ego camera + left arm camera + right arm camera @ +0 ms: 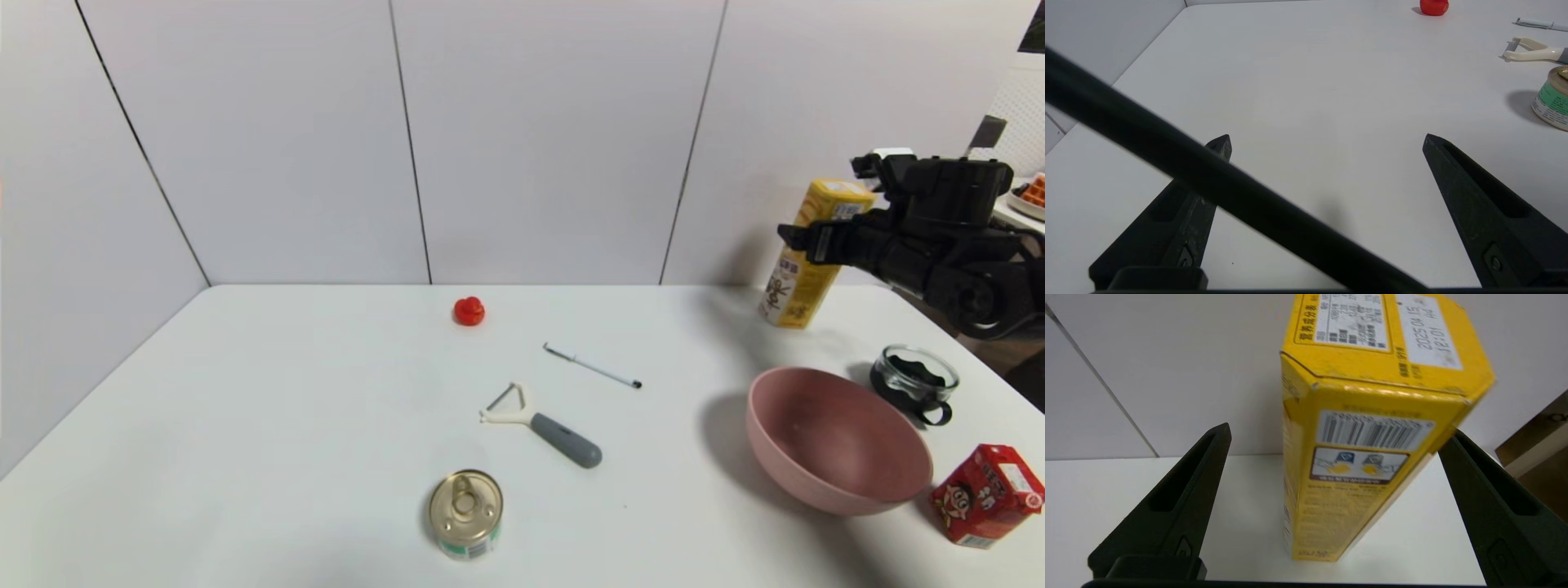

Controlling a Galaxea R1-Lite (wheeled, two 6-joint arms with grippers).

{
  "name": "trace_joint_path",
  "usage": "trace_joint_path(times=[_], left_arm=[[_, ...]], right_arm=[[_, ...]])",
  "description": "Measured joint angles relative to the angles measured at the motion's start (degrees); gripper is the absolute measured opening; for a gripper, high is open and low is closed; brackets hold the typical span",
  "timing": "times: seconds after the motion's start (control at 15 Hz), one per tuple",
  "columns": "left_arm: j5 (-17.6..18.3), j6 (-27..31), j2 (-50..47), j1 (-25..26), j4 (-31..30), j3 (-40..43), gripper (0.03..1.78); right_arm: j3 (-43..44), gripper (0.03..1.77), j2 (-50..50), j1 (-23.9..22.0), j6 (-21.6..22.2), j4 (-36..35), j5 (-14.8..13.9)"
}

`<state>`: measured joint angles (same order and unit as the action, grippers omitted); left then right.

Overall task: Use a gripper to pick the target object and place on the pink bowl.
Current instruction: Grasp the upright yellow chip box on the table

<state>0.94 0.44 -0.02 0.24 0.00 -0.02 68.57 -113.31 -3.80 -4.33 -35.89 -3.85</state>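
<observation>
The tall yellow hexagonal carton (804,261) stands at the far right of the table, leaning a little. My right gripper (816,242) is open at its upper part. In the right wrist view the carton (1372,379) sits between the spread fingers of the gripper (1336,435), close against one finger (1457,457) and well apart from the other (1208,457). The pink bowl (824,433) is nearer the front, holding nothing. My left gripper (1327,141) is out of the head view and hangs open over bare table.
A glass cup (913,380) stands between the carton and the bowl. A small red carton (988,494) lies right of the bowl. In mid-table are a tin can (465,514), a peeler (543,420), a pen (592,366) and a red toy (469,311).
</observation>
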Motion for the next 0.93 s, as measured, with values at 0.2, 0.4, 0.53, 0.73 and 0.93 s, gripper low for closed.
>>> trace_joint_path(times=[0.2, 0.4, 0.53, 0.73, 0.93], left_arm=[[0.0, 0.0, 0.0, 0.0, 0.0, 0.0, 1.69], [0.0, 0.0, 0.0, 0.0, 0.0, 0.0, 1.69], [0.0, 0.0, 0.0, 0.0, 0.0, 0.0, 1.69], [0.0, 0.0, 0.0, 0.0, 0.0, 0.0, 1.69], [0.0, 0.0, 0.0, 0.0, 0.0, 0.0, 1.69]], right_arm=[[3.9, 1.71, -3.0, 0.5, 0.0, -0.3, 0.0], [6.0, 1.71, -5.3, 0.5, -0.5, -0.7, -0.1], [6.9, 1.71, -6.3, 0.6, -1.2, -0.7, -0.1], [7.4, 1.36, -6.8, 0.6, -1.5, -0.8, 0.0], [7.4, 0.97, -6.7, 0.6, -1.5, -0.5, 0.0]])
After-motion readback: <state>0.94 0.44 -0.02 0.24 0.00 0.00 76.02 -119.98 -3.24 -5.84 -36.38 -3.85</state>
